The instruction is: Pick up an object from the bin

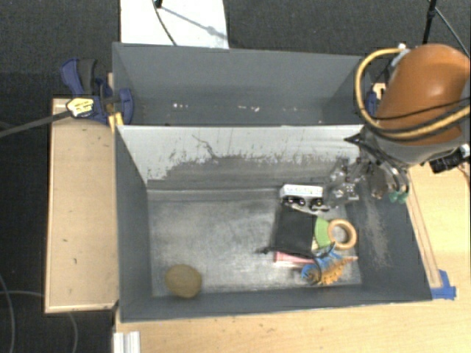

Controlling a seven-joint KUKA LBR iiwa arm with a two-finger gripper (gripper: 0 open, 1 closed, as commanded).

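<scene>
My gripper [346, 185] hangs low at the right side of the bin, just above the back end of a small heap. Right beside it on the left lies a white and black flat object [302, 193]. Just below it sits a small tan tape roll [343, 234], next to a green piece [321, 233]. A black square pouch [294, 231] lies left of the roll.
A pink strip [291, 257] and a blue and orange bristly item [324, 270] lie at the front of the heap. A tan ball [182, 280] rests alone in the front left corner. The arm's orange cover hangs over the bin's right rim.
</scene>
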